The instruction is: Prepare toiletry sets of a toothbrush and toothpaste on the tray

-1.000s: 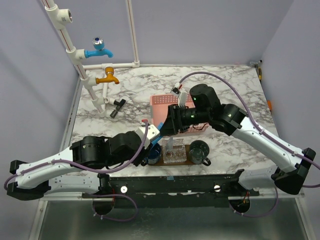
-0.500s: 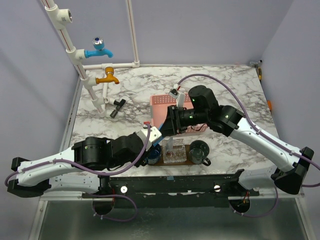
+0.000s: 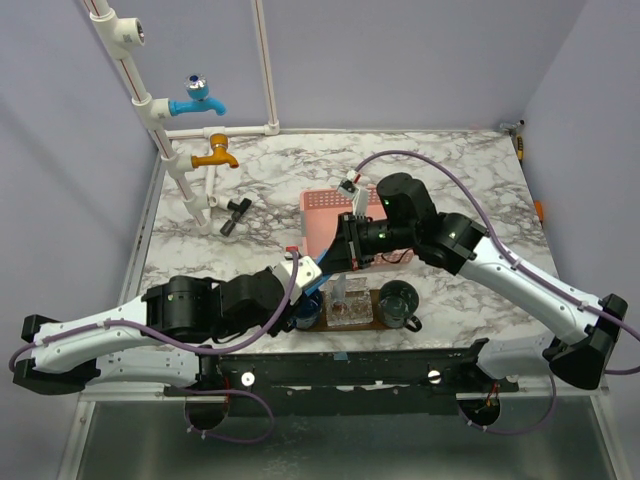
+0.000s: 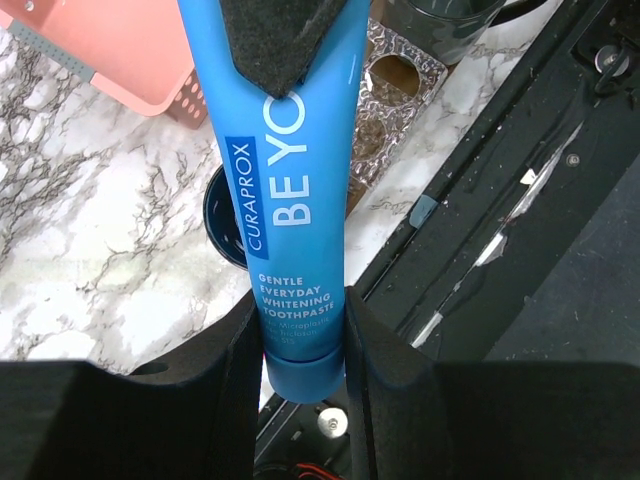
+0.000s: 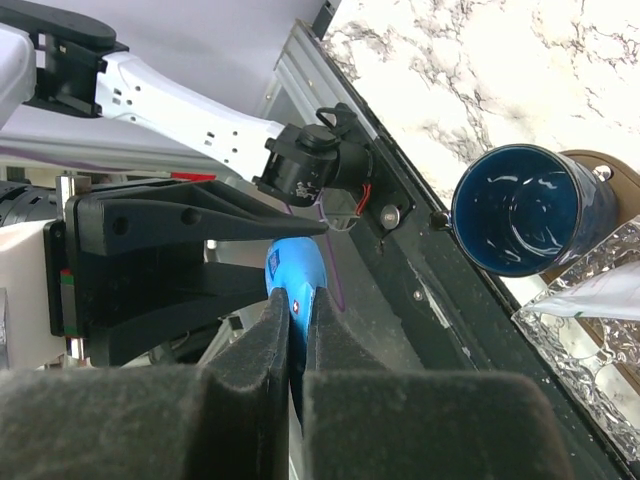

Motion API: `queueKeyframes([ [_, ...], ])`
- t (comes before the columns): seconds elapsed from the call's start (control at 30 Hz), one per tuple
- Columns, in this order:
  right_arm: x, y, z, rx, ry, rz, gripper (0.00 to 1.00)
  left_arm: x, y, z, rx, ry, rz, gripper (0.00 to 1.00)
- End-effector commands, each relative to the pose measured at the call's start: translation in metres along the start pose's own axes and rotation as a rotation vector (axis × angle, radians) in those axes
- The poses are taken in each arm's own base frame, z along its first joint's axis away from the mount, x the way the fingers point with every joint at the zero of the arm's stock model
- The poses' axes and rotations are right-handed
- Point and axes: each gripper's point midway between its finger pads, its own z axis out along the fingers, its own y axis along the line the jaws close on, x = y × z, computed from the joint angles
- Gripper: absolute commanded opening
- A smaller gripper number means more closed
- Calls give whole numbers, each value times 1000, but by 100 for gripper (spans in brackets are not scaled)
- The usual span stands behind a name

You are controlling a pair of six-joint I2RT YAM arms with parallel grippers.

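A blue toothpaste tube (image 3: 318,283) with a blue cap is held in the air between both grippers, above the left end of the dark wooden tray (image 3: 372,322). My left gripper (image 4: 303,305) is shut on its cap end (image 4: 295,200). My right gripper (image 5: 300,300) is shut on its flat crimped end (image 5: 293,265), and one of its fingers (image 4: 285,40) shows at the top of the left wrist view. In the top view the left gripper (image 3: 303,280) and right gripper (image 3: 338,262) nearly meet. I see no toothbrush.
On the tray stand a dark blue cup (image 3: 308,305), a clear glass holder (image 3: 348,308) and a dark cup (image 3: 398,300). A pink slotted basket (image 3: 325,215) lies just behind. White pipes with taps (image 3: 195,100) stand at the back left. The black front rail (image 4: 500,200) runs close below the tube.
My left gripper has stayed still, shut on the tube's cap end. My right gripper has shifted only slightly, and has now closed on the tube.
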Motion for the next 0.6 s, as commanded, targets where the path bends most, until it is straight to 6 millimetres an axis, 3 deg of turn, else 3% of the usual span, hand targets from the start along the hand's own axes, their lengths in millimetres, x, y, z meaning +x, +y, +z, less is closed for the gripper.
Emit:
queueKeyframes([
  [0.0, 7, 3, -6, -14, 5, -14, 0, -14, -2, 1, 8, -78, -13, 15],
  [0.13, 6, 5, -11, -10, -18, -20, 0, -18, -7, 3, 33, -94, -19, 42],
  [0.3, 5, 1, -17, 26, -46, -26, 0, -29, -17, 1, 81, -130, -41, 62],
  [0.57, -2, -11, -36, 158, -94, -71, 0, -50, -26, -6, 133, -209, -82, 76],
])
